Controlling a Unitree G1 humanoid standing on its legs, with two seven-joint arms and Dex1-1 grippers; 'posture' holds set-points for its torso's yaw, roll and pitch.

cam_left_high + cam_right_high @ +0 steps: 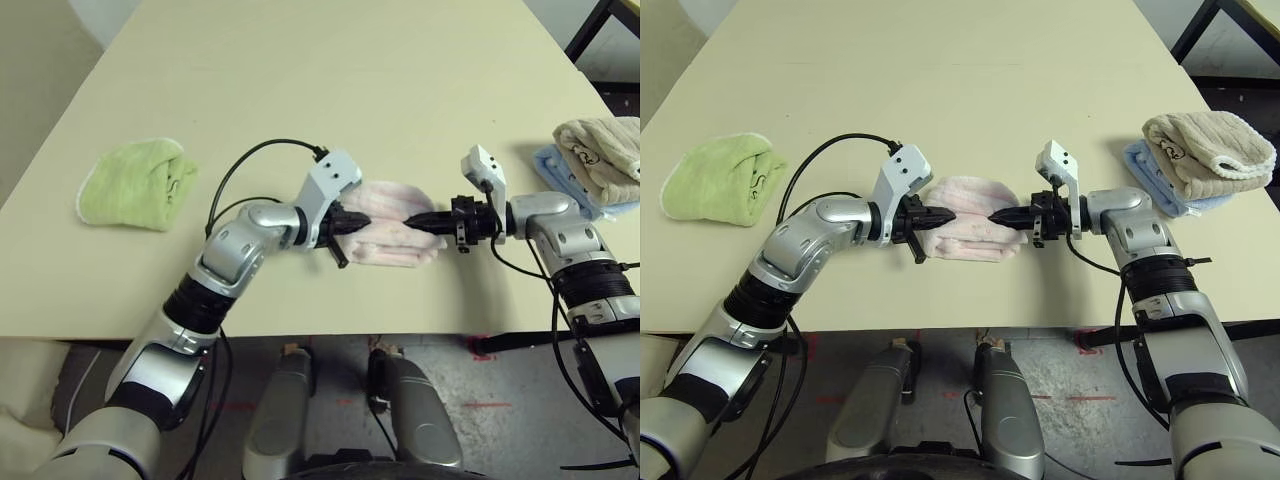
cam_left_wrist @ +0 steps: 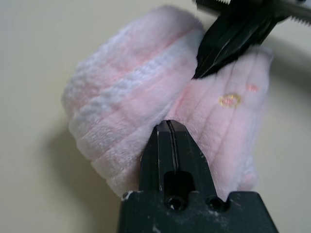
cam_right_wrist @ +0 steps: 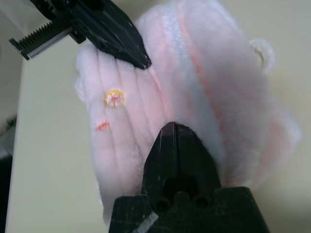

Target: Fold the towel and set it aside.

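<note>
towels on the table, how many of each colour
pink towel: 1
green towel: 1
beige towel: 1
blue towel: 1
total: 4

Pale cream table [image 1: 330, 70]. Folded pink towel [image 1: 385, 238] lying on it between left claw [image 1: 352, 224] and right claw [image 1: 425, 221]. Green towel [image 1: 135, 183] well beyond left claw; beige towel [image 1: 603, 150] atop blue towel [image 1: 560, 175] beyond right claw.
</note>
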